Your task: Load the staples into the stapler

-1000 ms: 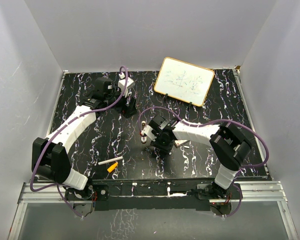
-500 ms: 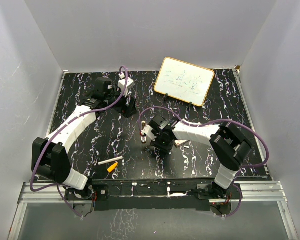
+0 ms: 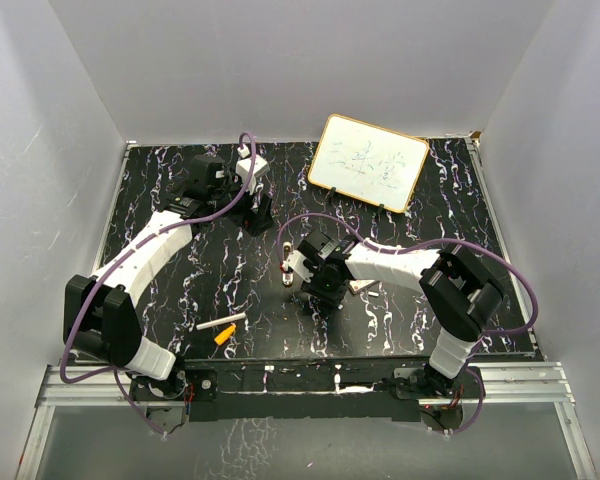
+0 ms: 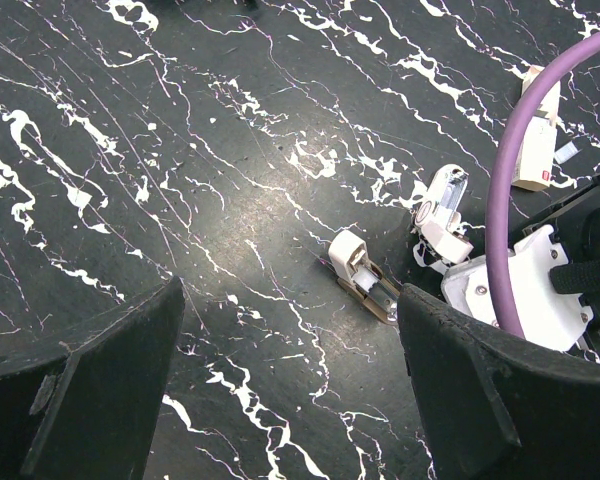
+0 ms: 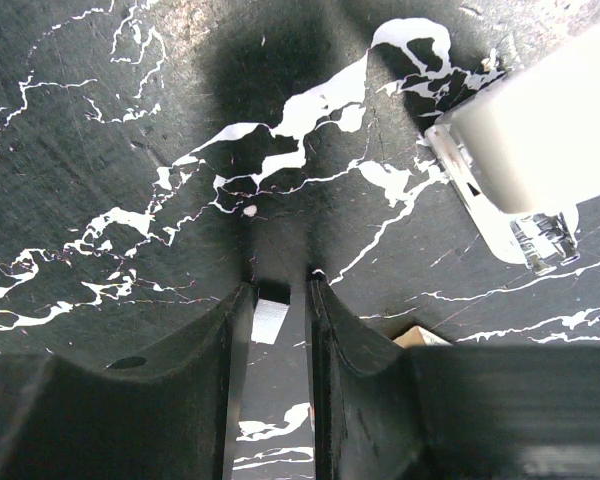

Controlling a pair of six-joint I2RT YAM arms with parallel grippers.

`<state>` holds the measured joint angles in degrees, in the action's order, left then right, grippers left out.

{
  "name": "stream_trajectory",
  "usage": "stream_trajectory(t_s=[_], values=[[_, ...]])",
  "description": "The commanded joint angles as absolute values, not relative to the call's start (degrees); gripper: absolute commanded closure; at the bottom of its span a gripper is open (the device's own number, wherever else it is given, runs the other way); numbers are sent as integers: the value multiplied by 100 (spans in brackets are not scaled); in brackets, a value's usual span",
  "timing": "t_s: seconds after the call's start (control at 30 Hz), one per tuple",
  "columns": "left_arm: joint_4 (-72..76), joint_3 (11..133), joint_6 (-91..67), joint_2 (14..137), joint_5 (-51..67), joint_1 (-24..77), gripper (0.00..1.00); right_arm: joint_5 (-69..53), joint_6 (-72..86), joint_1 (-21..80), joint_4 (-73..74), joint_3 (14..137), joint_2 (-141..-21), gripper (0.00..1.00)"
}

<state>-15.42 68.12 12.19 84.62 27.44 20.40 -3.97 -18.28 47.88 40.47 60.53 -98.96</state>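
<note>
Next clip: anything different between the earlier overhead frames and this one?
Nothing visibly changed. The right gripper stays low over the table, jaws part open around a small grey strip beside the stapler; the left gripper stays open farther back. The white stick and orange piece lie where they were.

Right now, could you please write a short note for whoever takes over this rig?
Left gripper: open, empty, above the table.
Right gripper: part open, around a small pale strip, likely the staples.
Stapler: on the table close beside the right gripper, not held.
Done: right gripper in place around the strip.
Left to do: pick up the strip, seat it in the stapler, then close it.
</note>
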Motion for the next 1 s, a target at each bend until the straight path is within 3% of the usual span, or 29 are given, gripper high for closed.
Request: stream_trajectory(t_s=[0.0, 0.13, 0.37, 0.97], values=[[-1503, 6802, 1236, 8182, 2776, 2009, 15, -214, -1826, 4737, 4605, 5836, -10125, 70], [-1482, 6776, 1239, 8170, 2756, 2006, 15, -233, -1837, 4736, 4638, 5836, -10096, 71], [-1503, 6809, 1275, 8166, 2700, 2007, 15, -274, -1895, 4737, 4511, 5797, -9863, 85], [-1474, 6836, 1327, 8249, 2615, 1955, 14, -856, -2444, 4310, 4021, 6104, -8714, 90]])
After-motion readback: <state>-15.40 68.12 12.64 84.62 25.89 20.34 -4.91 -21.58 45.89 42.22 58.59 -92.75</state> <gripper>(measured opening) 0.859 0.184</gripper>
